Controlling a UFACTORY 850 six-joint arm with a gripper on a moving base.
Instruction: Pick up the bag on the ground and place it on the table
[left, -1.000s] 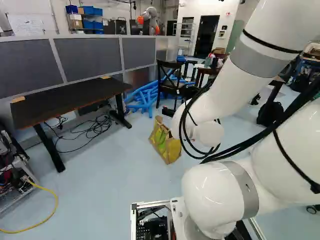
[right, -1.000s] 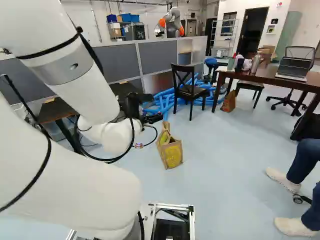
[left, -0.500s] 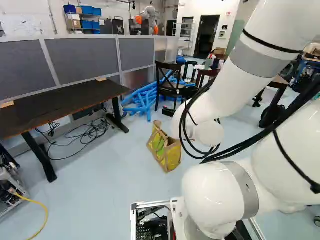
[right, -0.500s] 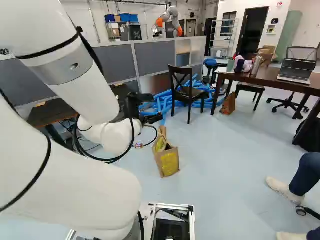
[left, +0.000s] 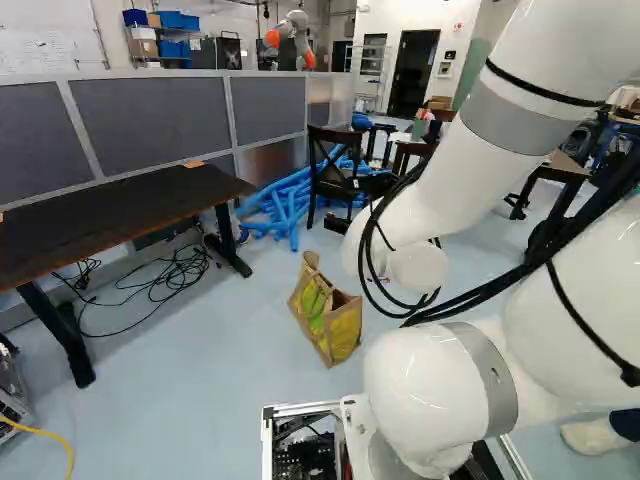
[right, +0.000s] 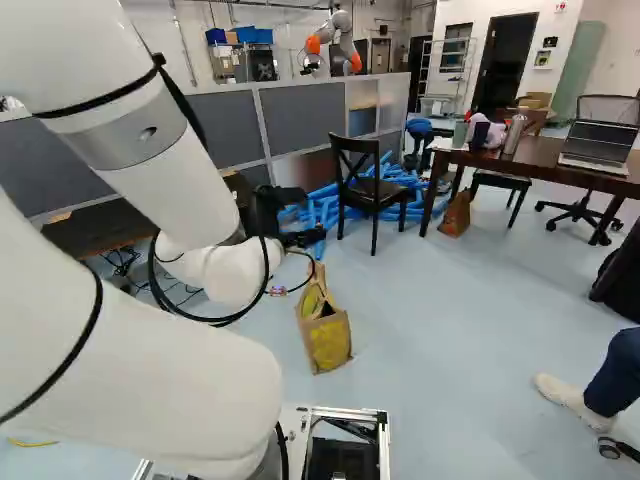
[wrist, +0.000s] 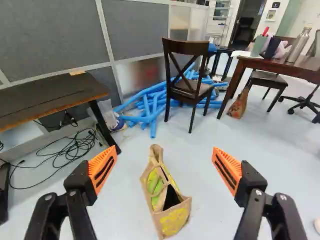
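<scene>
Left base view: the base has rolled forward over the pale blue floor (left: 200, 420). White jointed arm (left: 440, 180) unchanged against its foot joint. The yellow-and-tan fabric bag (wrist: 172, 217) is nearer; approach judged under way, lift not begun.

Long black-topped worktop with a wooden edge (left: 100, 220): left of the bag. Dark brown wooden table (right: 535, 160): beyond the bag, to its right. Target of the two: cannot tell. Heaped blue foam tubes (left: 290, 195) and black wooden chair (right: 372, 193) lie beyond the bag, a stretch of floor between. Loose black cables (wrist: 75, 150) bound the left.

Bag stands on the floor, ahead of the claw (wrist: 165, 150), handle up. Fingers wide apart, clear of the bag; likely needs lowering, chair legs and worktop edge watched.
</scene>
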